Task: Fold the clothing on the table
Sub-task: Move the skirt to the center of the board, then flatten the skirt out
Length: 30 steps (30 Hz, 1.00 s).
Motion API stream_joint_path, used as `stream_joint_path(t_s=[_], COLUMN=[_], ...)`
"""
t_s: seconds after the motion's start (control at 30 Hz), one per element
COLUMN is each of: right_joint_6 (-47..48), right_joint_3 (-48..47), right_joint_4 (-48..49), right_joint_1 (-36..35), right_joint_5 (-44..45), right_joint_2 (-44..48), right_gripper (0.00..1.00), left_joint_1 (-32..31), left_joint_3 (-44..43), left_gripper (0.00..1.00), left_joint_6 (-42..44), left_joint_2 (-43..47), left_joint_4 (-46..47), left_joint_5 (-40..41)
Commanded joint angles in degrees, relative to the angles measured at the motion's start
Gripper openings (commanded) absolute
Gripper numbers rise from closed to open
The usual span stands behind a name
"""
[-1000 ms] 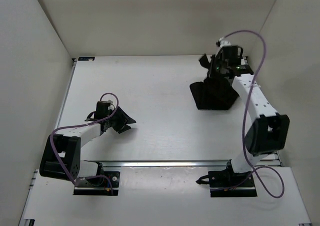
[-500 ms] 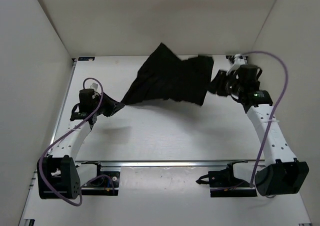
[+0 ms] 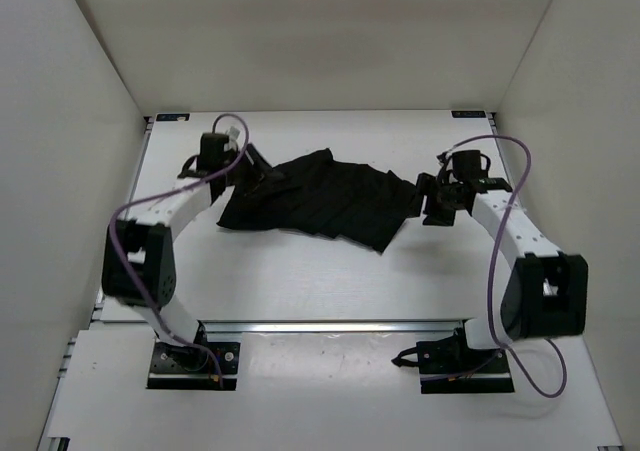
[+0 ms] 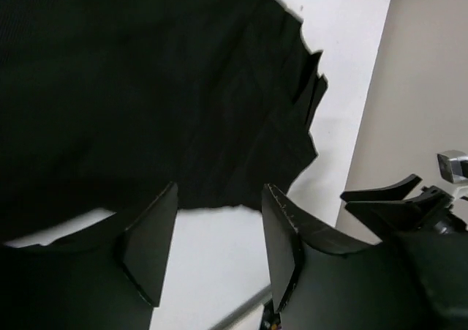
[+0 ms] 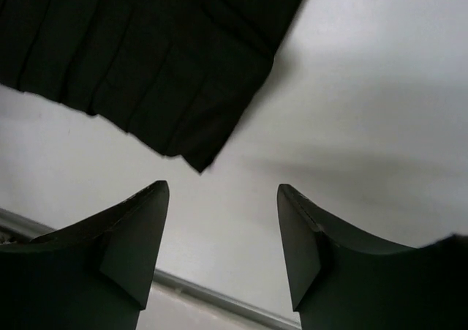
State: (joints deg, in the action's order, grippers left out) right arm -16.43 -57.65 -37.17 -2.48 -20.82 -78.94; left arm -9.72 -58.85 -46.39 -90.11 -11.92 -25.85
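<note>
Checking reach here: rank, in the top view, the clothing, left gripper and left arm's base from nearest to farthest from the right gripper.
1. clothing: right beside the right gripper, on its left.
2. left gripper: at the clothing's far-left end.
3. left arm's base: near-left, at the bottom of the view.
</note>
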Motion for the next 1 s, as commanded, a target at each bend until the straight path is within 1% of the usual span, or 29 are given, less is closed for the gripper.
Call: stream_joint_path(t_s=[0.0,0.03,0.07,0.1,0.13,0.17,0.2,0.23,0.3,0.33,0.37,0.4,0.43,0.5,0.57,0.6,0.63,0.67,0.7,0.77,0.8,0.87,0.9,0.93,0.97], right_joint_6=[-3.51,-3.96,-4.4,-5.01,-5.28,-5.2,-4.93,-4.93,-4.67,-4.67,-4.76,-4.76,-4.84,-5.19,-3.88,-3.44,-3.35,-3.44,-3.35,-3.53,-3.53,-3.26,-3.26,-3.09,-3.0], right_joint_3=[-3.6,-3.87,-4.75,-6.41,-7.21,-8.78,-11.32,-11.35,-13.19,-13.54,-13.46,-13.46,-13.02,-13.45,-14.51,-14.6,-15.38,-15.22,-14.95,-14.16,-14.07,-14.77,-14.69,-14.86,-15.04], right_joint_4=[8.67,9.3,10.7,10.97,11.24,11.15,10.28,10.27,10.1,10.1,10.27,10.62,11.15,12.21,11.59,11.07,10.8,10.8,11.06,12.03,11.77,11.15,10.98,11.06,10.8], right_joint_1=[-1.12,-0.77,-0.6,-0.6,-0.77,-1.12,-1.47,-1.65,-2.09,-2.44,-2.96,-3.14,-3.58,-4.11,-4.55,-4.81,-5.25,-4.99,-4.9,-5.08,-5.34,-5.26,-5.51,-5.52,-5.34], right_joint_5=[3.41,3.24,2.89,2.89,3.41,3.24,3.33,3.42,2.98,3.06,2.63,2.63,2.36,1.14,0.17,-0.18,-0.36,-0.28,-0.28,-0.19,-0.62,-0.1,-0.71,-0.8,-0.8], right_joint_2=[-7.34,-8.33,-10.69,-13.24,-14.57,-17.1,-20.35,-20.38,-23.62,-23.98,-24.94,-25.21,-25.74,-26.7,-28.11,-28.55,-28.9,-28.82,-28.82,-28.9,-28.82,-29.69,-29.61,-29.78,-29.78], right_gripper=[0.58,0.57,0.58,0.57,0.57,0.57,0.56,0.57,0.56,0.56,0.56,0.56,0.56,0.55,0.52,0.48,0.47,0.44,0.42,0.42,0.41,0.4,0.29,0.06,0.0], left_joint_1=[-2.14,-2.76,-3.64,-3.9,-4.34,-5.3,-5.31,-5.84,-6.1,-6.63,-6.89,-6.72,-6.72,-6.9,-7.16,-7.25,-7.16,-7.59,-7.51,-7.34,-6.9,-6.72,-6.55,-6.63,-6.72], left_joint_3=[-13.17,-17.4,-19.44,-23.81,-28.64,-31.21,-38.63,-41.06,-47.9,-51.42,-54.06,-55.74,-59.24,-65.31,-68.22,-68.33,-67.02,-63.53,-60.97,-48.53,-45.68,-37.95,-37.74,-38.7,-39.23], left_gripper=[0.61,0.63,0.64,0.64,0.67,0.68,0.69,0.69,0.72,0.76,0.98,0.98,0.98,0.99,0.99,0.99,0.98,0.99,0.99,0.98,0.99,0.79,0.49,0.0,0.0], left_joint_6=[2.71,2.01,2.01,1.92,2.01,2.18,2.27,2.27,2.0,1.31,0.78,0.6,0.51,-0.54,-0.72,-0.81,-0.72,-1.41,-2.9,-6.33,-9.04,-13.45,-13.98,-13.47,-11.72], left_joint_2=[-9.79,-11.65,-15.24,-18.49,-22.27,-24.05,-29.72,-29.78,-37.13,-39.94,-42.76,-43.83,-47.15,-51.98,-57.17,-57.55,-57.64,-56.59,-55.54,-50.11,-49.21,-47.36,-47.27,-48.05,-48.32], left_joint_4=[-0.2,-0.81,-1.6,-3.09,-4.24,-6.6,-11.23,-11.28,-17.84,-19.44,-20.41,-22.25,-23.05,-25.33,-27.27,-26.84,-25.44,-23.52,-18.62,-6.33,-3.23,6.78,7.0,5.78,2.99], left_joint_5=[0.62,0.8,0.88,1.15,2.02,2.55,3.34,3.35,3.26,4.48,5.18,5.37,5.19,2.04,0.19,-1.56,-2.36,-3.24,-4.12,-4.04,-4.99,-7.54,-8.94,-8.87,-7.91])
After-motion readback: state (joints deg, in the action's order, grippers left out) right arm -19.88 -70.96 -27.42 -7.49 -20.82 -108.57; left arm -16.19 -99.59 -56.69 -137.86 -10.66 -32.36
